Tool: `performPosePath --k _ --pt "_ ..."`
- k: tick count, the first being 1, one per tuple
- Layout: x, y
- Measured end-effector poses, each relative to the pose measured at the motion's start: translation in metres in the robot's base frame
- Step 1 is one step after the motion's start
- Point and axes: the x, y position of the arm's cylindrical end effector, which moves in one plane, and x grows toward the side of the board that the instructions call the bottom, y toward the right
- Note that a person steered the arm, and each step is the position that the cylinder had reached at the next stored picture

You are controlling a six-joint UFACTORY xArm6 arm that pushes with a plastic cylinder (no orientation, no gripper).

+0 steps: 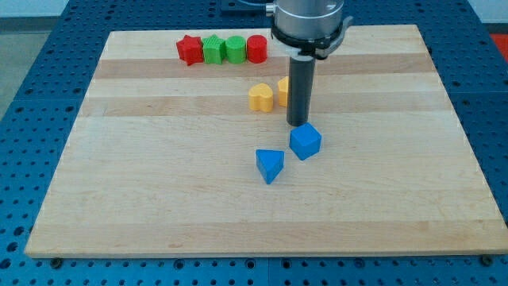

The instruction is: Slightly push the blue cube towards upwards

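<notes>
The blue cube sits near the middle of the wooden board. My tip is at the end of the dark rod, just above the cube's top-left edge in the view, very close to it or touching it. A second blue block, wedge-like in shape, lies just to the lower left of the cube.
A yellow heart-like block and another yellow block, partly hidden by the rod, lie above the tip. A row of a red star, two green blocks and a red cylinder runs along the board's top.
</notes>
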Motion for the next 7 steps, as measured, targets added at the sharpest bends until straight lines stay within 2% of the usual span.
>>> performPosePath --k 2,3,5,7 --pt "0.007 0.039" --pt "0.031 0.048" --pt "0.065 0.045" --pt "0.066 0.033"
